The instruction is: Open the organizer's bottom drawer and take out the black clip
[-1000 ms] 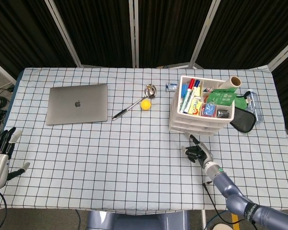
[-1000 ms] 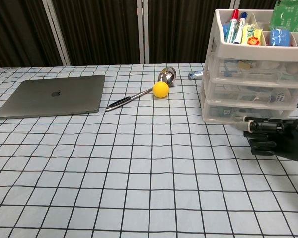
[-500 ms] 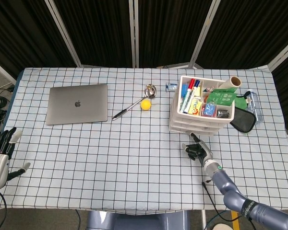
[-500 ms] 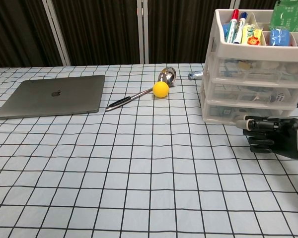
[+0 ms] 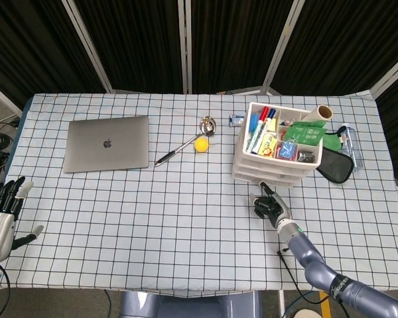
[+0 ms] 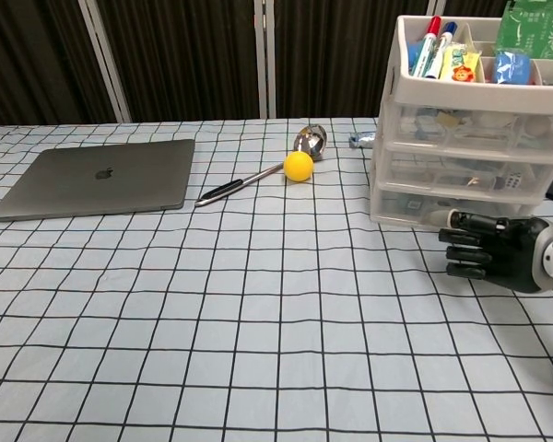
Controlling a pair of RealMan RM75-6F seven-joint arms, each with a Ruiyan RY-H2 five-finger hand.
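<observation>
Right of centre in the chest view, your right robot hand (image 6: 491, 256) is hovering with fingers curled, holding nothing, just in front of the organizer's bottom drawer (image 6: 415, 204), which is sitting shut; the black clip inside is not discernible. Your left robot hand (image 5: 0, 215) is idling spread, well away.

The black clip cannot be made out in either view; the contents behind the translucent front of the organizer's (image 6: 470, 138) bottom drawer (image 6: 461, 208) are blurred. In the chest view the organizer is cut off by the top and right edges, and the right hand (image 6: 498, 253) is cropped at the right edge beside it. Whether its fingers (image 6: 468, 246) touch the drawer cannot be told. The left hand (image 5: 1, 215) is seen only in the head view, far from the organizer, its arm cut off by the bottom-left corner.
</observation>
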